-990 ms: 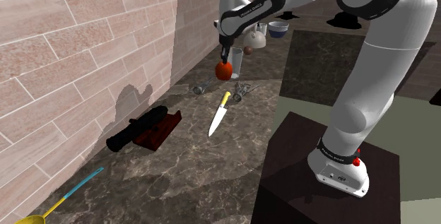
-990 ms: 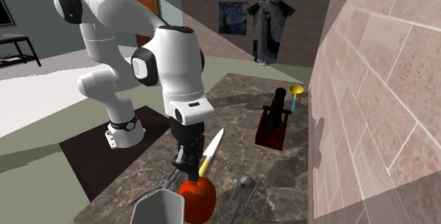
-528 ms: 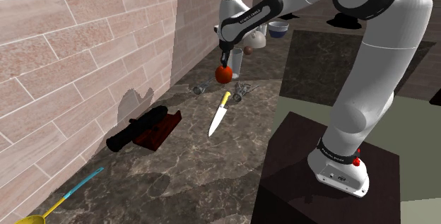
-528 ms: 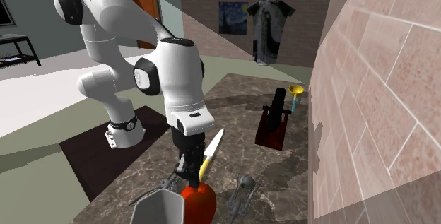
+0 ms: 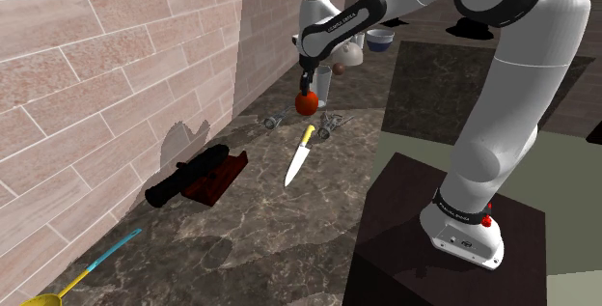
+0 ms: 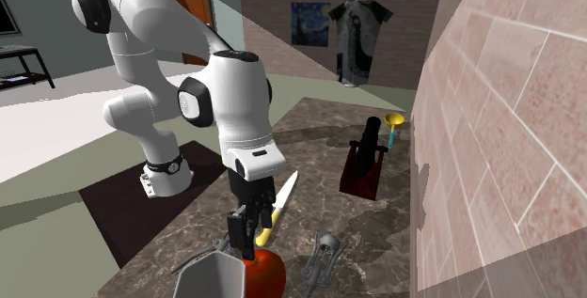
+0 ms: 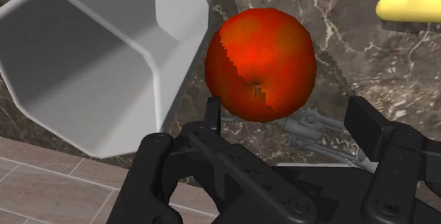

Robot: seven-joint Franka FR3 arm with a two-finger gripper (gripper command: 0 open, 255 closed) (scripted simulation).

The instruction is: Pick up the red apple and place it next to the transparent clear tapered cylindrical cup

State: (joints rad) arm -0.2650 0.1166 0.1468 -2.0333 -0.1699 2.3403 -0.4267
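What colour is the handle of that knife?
The knife's handle is yellow, clearest in the shoulder view.

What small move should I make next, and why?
Probably lift straight up and away. In the wrist view the fingers stand apart, not clasping the red apple, which appears to rest on the counter right beside the grey tapered cup. The placement looks done, and a vertical rise should avoid nudging either.

Moderate, uneven light is spread over the scene. It is brightest on the brick wall (image 5: 96,82), where a hard-edged grey shadow is cast just above the dim marble counter (image 5: 270,217). In the wrist view the apple (image 7: 260,63) is crossed by a darker, jagged-edged patch, and the cup (image 7: 92,67) is shaded grey inside with one paler band.
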